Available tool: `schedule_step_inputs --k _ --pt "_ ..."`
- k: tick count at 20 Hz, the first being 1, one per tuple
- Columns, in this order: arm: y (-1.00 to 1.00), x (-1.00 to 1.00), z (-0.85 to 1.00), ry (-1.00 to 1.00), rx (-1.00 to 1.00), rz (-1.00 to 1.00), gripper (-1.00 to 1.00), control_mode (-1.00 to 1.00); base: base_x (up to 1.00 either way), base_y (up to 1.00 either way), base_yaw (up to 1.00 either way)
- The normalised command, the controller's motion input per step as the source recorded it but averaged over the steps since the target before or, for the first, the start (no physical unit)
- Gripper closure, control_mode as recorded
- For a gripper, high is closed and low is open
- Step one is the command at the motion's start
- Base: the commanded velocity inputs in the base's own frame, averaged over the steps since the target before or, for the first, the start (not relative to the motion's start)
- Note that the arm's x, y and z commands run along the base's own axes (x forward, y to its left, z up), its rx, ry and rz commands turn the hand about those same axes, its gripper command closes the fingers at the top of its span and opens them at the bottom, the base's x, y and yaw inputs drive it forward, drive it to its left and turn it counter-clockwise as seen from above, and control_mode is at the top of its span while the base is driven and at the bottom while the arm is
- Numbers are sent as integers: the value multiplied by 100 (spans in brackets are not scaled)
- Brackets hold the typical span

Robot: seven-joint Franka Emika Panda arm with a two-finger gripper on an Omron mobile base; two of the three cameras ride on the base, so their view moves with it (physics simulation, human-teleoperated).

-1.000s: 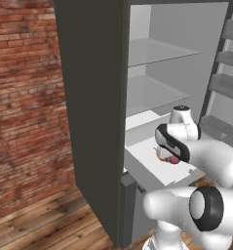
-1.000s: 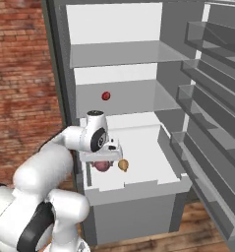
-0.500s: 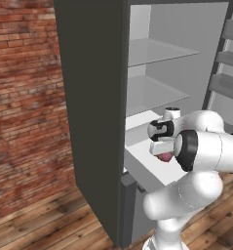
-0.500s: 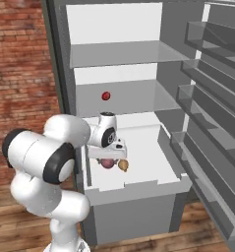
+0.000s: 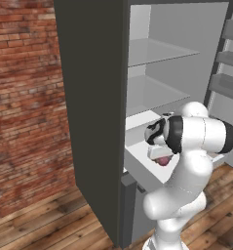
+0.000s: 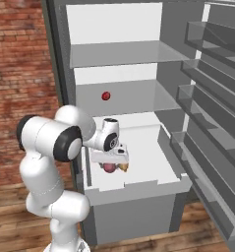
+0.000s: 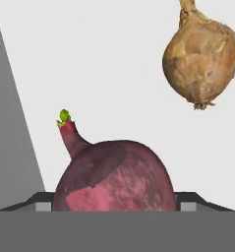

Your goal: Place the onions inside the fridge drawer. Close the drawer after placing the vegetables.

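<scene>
Inside fridge drawer (image 6: 171, 147), left part: golden onion (image 7: 202, 54) on white floor, dark-red onion (image 7: 114, 179) beside it, held in gripper (image 6: 115, 158). Judgement: lower dark-red onion to drawer floor, let go, lift hand straight up, clear drawer walls, then push front panel shut. Jaw state: closed on dark-red onion.

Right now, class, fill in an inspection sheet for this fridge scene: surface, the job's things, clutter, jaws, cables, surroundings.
Surface: fridge drawer pulled out, white floor showing.
Job's things: golden-brown onion lies on the drawer floor, dark red onion is held in the gripper; the red one, with a green sprout tip, is nearest the hand camera.
Clutter: small red ball on a fridge shelf above the drawer.
Jaws: gripper sits low in the drawer; the jaws are closed on the red onion.
Cables: nothing seen.
Surroundings: brick wall, wooden floor, fridge door racks swung open.
</scene>
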Motion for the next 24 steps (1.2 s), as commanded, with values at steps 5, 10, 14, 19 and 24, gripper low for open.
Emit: schedule_step_inputs --k 5,10,14,19,24 --pt "0 0 -52 0 0 0 100 -100 0 0 0" --pt "0 6 -49 1 0 0 100 -100 0 0 0" --pt "0 12 -41 0 2 0 100 -100 0 0 0" --pt "0 2 -23 0 2 0 -100 -100 0 0 0" --pt "0 0 2 -1 1 0 -100 -100 0 0 0"
